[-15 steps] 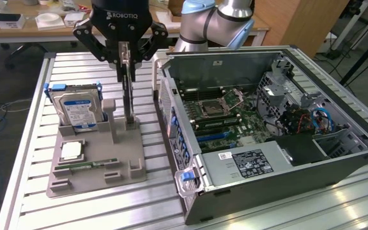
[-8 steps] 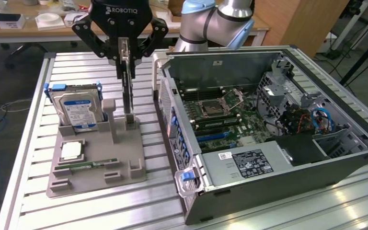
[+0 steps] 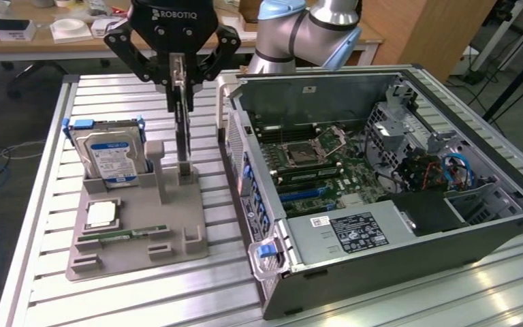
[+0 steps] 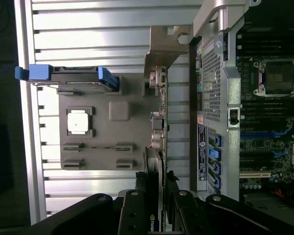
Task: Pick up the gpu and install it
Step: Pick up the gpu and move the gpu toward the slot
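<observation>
The gpu [image 3: 183, 139] stands on edge, seen thin-side on, between the hard drive and the open computer case. My gripper [image 3: 182, 102] is shut on its upper part, one finger on each face. The card's lower end reaches the upright slot of the grey holder tray [image 3: 182, 235]; whether it still rests in the slot I cannot tell. In the wrist view the gpu [image 4: 157, 147] runs away from my gripper [image 4: 157, 182], with its silver end bracket [image 4: 162, 46] at the far end.
On the holder tray stand a silver hard drive [image 3: 107, 153] with a blue label, a processor chip [image 3: 104, 214] and a memory stick [image 3: 122, 236]. The open computer case [image 3: 271, 286] lies to the exterior view's right, its motherboard [image 3: 321, 163] exposed. The slatted metal table [image 3: 116, 88] carries everything.
</observation>
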Tool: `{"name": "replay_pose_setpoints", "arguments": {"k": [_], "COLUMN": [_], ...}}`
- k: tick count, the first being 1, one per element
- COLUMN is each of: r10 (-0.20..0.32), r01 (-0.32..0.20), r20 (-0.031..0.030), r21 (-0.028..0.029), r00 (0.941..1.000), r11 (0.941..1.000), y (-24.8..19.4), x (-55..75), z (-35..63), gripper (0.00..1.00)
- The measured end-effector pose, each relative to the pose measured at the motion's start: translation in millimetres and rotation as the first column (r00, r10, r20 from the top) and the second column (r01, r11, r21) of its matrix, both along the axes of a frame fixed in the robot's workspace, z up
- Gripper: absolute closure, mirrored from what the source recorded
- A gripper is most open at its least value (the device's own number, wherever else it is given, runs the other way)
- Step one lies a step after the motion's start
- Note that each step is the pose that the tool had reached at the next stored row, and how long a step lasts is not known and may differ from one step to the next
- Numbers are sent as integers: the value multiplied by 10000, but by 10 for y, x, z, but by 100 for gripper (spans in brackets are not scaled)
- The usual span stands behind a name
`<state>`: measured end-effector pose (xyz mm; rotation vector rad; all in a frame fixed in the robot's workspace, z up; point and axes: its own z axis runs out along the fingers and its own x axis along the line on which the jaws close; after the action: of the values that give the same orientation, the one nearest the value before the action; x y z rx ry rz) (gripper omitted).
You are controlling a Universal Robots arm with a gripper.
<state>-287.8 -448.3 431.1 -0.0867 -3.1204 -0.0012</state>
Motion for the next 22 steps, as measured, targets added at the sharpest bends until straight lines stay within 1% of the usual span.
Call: {"name": "replay_pose_setpoints", "arguments": {"k": [22], "r10": [1], "r01": [-1], "r20": [0], "r21": [0], "r00": [10000], "r11": [10000], "y": [0], "x": [166], "z": [0], "gripper": [74]}}
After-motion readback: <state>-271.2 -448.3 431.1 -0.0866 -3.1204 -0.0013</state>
